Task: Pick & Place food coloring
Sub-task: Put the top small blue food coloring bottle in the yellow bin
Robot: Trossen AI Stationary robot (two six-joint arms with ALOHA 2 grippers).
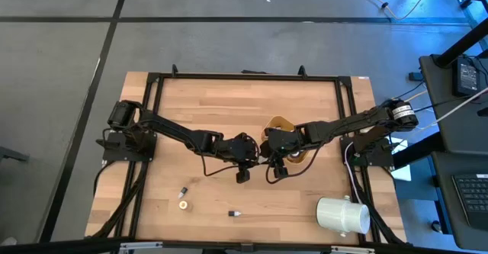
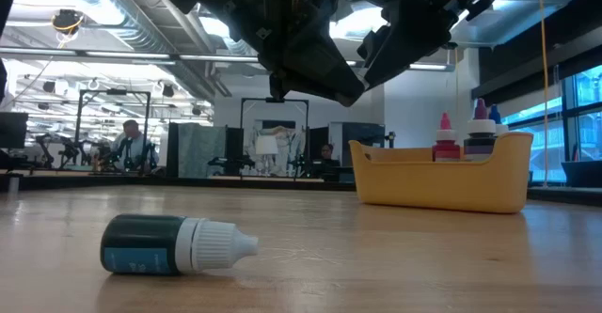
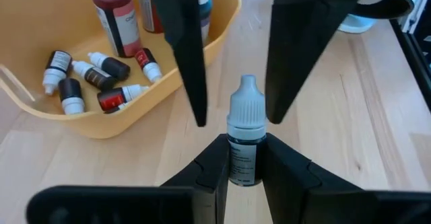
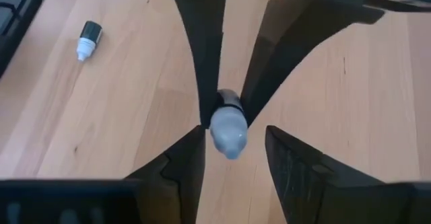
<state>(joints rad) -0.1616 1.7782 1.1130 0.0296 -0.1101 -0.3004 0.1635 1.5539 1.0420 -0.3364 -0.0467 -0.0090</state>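
My left gripper [image 3: 244, 158] is shut on a small food coloring bottle [image 3: 244, 136] with a dark body and white cap, over the table's middle [image 1: 242, 175]. My right gripper [image 4: 232, 143] faces it from the right [image 1: 279, 170]. It is open, with a finger on either side of the bottle's cap [image 4: 227, 126], and I see no touch. The yellow-orange bowl [image 1: 284, 126] sits just beyond both grippers, holding several more bottles [image 3: 101, 76]. Two loose bottles lie on their sides toward the near edge [image 1: 183, 189] [image 1: 183, 204] [image 1: 235, 213]. My left gripper pinches the lower part of the bottle's dark body [image 3: 242, 167] between its two fingers, coming from the table's left. The white cap [image 3: 245, 103] sticks out past the fingertips toward my right gripper. The bottle is lifted clear of the table.
A big white cylinder [image 1: 343, 214] lies near the table's near right corner. In the low view one loose bottle [image 2: 174, 245] lies close to the camera, and the bowl [image 2: 442, 177] stands to the right with tall bottles sticking up. People sit in the room beyond.
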